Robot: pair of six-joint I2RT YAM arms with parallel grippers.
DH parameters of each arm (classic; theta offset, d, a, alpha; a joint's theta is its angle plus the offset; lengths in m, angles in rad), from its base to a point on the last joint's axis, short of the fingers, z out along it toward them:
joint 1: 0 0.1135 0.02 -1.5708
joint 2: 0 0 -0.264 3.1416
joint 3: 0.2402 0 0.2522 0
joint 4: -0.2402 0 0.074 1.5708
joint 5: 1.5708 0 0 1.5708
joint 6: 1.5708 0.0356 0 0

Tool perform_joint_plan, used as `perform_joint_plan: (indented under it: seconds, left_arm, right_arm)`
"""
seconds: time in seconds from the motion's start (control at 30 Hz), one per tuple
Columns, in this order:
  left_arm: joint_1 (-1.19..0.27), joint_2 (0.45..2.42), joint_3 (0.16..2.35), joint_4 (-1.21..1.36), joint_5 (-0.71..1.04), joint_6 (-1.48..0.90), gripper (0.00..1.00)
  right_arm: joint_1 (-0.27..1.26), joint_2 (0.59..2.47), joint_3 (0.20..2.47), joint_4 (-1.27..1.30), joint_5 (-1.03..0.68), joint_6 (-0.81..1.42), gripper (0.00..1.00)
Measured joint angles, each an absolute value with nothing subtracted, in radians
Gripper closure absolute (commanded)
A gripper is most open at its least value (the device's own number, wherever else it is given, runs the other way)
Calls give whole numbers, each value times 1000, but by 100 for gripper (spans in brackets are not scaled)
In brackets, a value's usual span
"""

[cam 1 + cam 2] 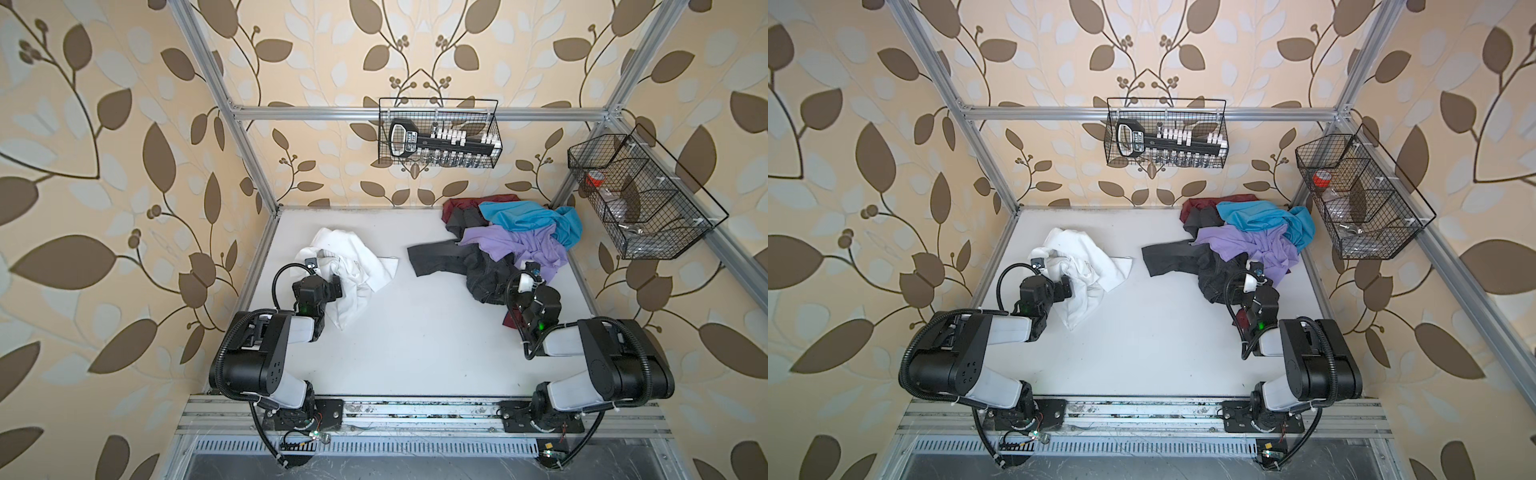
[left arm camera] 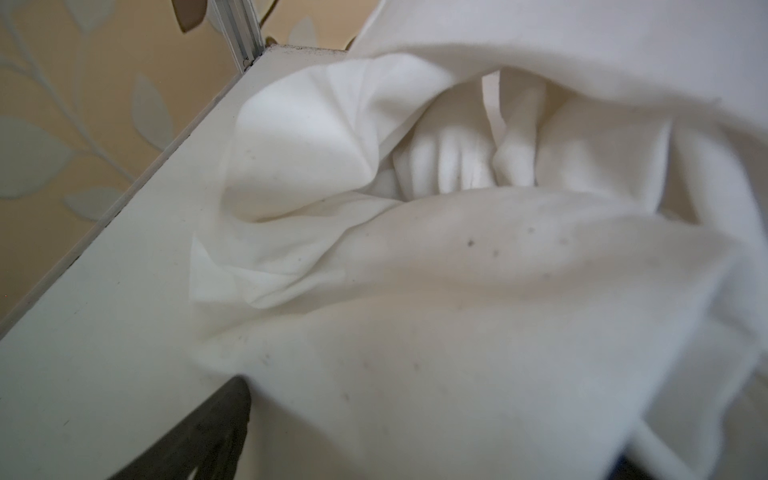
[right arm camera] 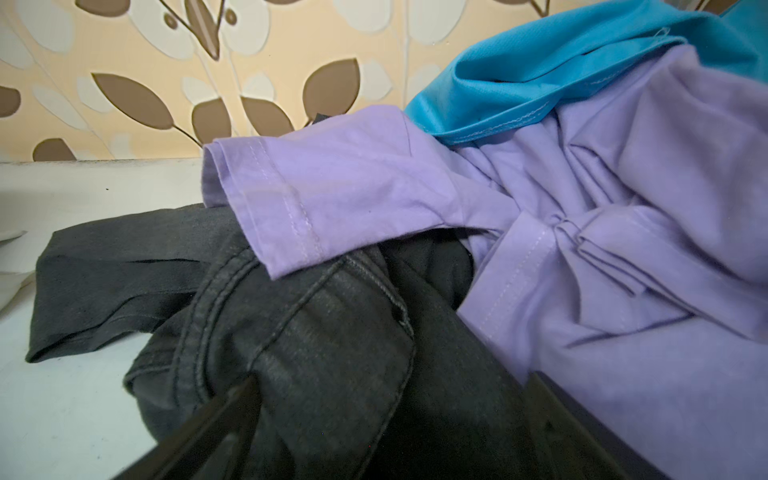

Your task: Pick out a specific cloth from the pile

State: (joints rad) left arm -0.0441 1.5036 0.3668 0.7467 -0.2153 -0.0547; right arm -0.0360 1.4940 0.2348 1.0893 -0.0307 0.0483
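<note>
- The cloth [image 1: 353,262] lies crumpled on the left half of the table [image 1: 415,340], well apart from the pile [image 1: 515,241] at the right rear, so it looks already separated.
- The left jaws sit against the cloth's near-left side. From them the fabric spreads toward the rear wall and the table's middle.
- Its longest run goes near to far, with a flap reaching out toward the middle.
- In the left wrist view the left jaws stand wide apart: one finger [image 2: 208,432] shows beside the cloth, and folds lie across the gap — nothing looks pinched.
- The right jaws gape too, low over the dark jeans [image 3: 332,332] at the pile's near edge, gripping nothing.
- The left arm [image 1: 266,340] is by far the nearer — any lift of the cloth falls to it, probably by closing on the fold already between its jaws.
</note>
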Motion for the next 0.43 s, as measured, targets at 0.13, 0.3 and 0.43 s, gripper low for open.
perform_joint_plan:
  seconds: [0.13, 0.3, 0.43]
  left_arm:
    - [-44, 1504, 367, 743, -215, -55, 1]
    - [-44, 1504, 367, 743, -215, -55, 1]
    - [-44, 1504, 367, 742, -215, -55, 1]
  right_arm:
    - [-36, 1494, 235, 1090, -30, 48, 0]
    - [-36, 1494, 235, 1089, -30, 48, 0]
    - [-36, 1494, 235, 1089, -30, 48, 0]
